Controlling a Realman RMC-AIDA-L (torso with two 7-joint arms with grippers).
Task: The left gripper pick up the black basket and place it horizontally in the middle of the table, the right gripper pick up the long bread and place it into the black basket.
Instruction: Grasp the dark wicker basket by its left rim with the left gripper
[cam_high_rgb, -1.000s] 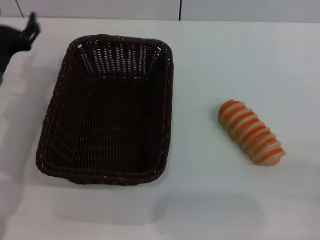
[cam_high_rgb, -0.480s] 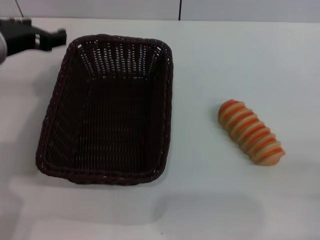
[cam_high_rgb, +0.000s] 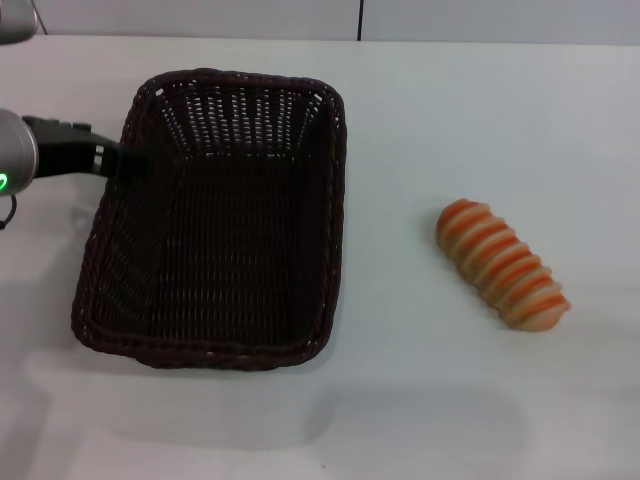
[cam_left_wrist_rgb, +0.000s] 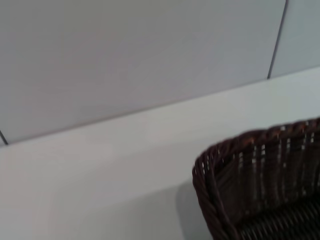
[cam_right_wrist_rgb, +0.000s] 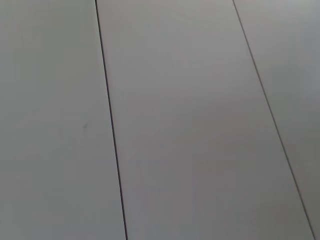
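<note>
Reaching with my left gripper (cam_high_rgb: 125, 160) at the black basket (cam_high_rgb: 215, 220)'s left rim, basket directly ahead of my tips, its long axis crosswise to my reach. Can't tell whether my fingers are parted. Long bread (cam_high_rgb: 502, 264) well beyond, right-arm side.

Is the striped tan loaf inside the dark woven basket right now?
No, the striped tan loaf lies on the white table, apart from the dark woven basket.

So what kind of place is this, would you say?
Probably a lab or test bench rather than a kitchen: a bare white table against plain panelled walls, holding only a black basket and a long bread, with the left claw reaching in.
</note>
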